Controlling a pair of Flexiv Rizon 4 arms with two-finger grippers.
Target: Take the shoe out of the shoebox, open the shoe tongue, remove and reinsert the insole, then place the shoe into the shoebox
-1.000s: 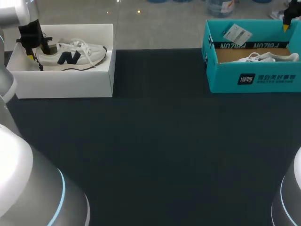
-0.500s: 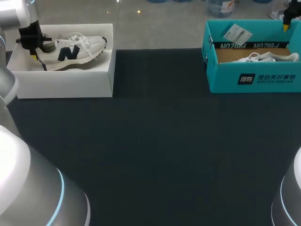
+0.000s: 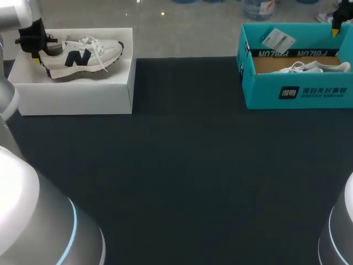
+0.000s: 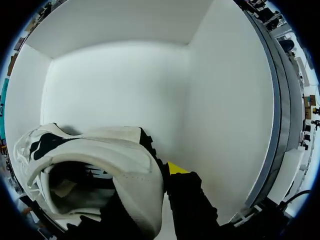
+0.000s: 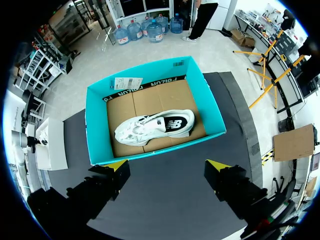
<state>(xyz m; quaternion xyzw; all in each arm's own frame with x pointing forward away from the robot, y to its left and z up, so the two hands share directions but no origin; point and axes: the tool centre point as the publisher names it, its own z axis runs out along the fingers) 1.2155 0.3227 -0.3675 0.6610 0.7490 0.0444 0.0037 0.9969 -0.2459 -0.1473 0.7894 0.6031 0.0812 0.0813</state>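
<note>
Bright, even light falls from overhead. The white shoebox glares almost featureless inside in the left wrist view, where the shoe throws a soft shadow on its floor. The dark table looks dim and matte.

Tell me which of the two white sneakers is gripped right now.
The white sneaker with the dark logo at the white shoebox: left gripper shut on its heel. The other sneaker lies free in the teal shoebox.

Shoe over left shoebox
</note>
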